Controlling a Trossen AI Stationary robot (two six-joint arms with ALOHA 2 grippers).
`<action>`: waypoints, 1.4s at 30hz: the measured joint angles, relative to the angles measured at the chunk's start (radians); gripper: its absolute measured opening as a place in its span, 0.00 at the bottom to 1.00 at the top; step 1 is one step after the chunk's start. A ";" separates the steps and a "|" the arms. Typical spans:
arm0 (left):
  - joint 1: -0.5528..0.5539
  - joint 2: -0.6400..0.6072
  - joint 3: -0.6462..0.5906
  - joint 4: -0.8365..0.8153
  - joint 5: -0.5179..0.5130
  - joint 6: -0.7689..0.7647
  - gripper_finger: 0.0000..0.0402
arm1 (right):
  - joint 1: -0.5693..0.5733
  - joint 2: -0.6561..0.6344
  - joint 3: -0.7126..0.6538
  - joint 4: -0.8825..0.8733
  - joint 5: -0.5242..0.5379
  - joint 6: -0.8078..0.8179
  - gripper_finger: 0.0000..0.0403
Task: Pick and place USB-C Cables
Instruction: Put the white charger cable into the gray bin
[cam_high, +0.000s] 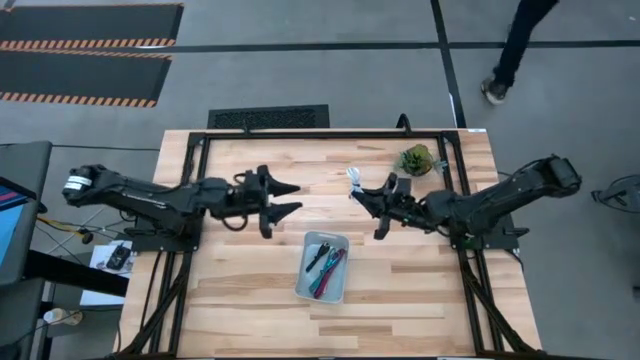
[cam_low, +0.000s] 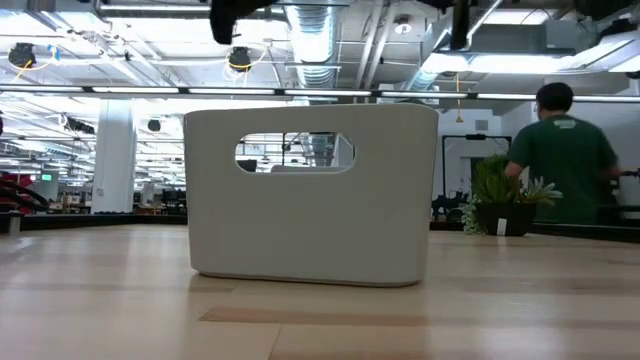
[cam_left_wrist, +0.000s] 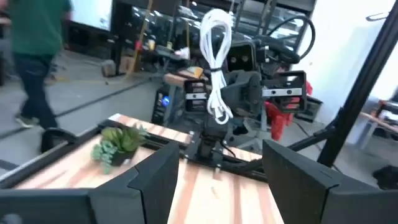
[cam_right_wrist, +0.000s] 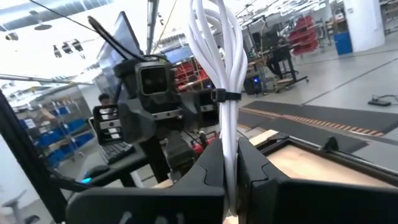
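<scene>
The white USB-C cable (cam_right_wrist: 219, 56) is a tied, looped bundle held by my right gripper (cam_right_wrist: 230, 165), which is shut on it above the table's middle right (cam_high: 362, 195). In the left wrist view the same white cable (cam_left_wrist: 215, 50) stands up above the right gripper (cam_left_wrist: 213, 127). My left gripper (cam_high: 292, 198) hangs open over the table's middle left, facing the right one and touching nothing. The grey tray (cam_high: 303, 283) sits near the table's middle, toward the near edge. In it lie a black cable (cam_high: 318, 255), a magenta-red one (cam_high: 331, 267) and a teal-blue one (cam_high: 323, 285). My right gripper pinches the white bundle's lower end (cam_right_wrist: 229, 146) between its two fingers, several strands together. The fingers come roughly level from the table's right side and lie across the bundle. The bundle is lifted clear of the table and stands upright above the fingers, with its tie (cam_right_wrist: 219, 95) higher up.
A small potted green plant (cam_high: 415, 160) stands near the far edge, behind the right arm. In the low view the tray (cam_low: 312, 195) fills the middle. A person in a green top (cam_low: 560, 150) walks in the room beyond. Bare wood lies left and right of the tray.
</scene>
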 joint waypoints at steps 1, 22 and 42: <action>0.012 0.018 0.003 0.010 0.028 -0.010 0.54 | -0.012 0.018 0.000 0.021 -0.017 0.003 0.03; 0.097 0.324 0.009 0.427 0.256 -0.063 0.54 | -0.077 0.190 0.001 0.152 -0.201 0.107 0.03; 0.095 0.344 0.009 0.415 0.249 -0.030 0.75 | -0.071 0.342 0.019 0.310 -0.253 0.172 0.03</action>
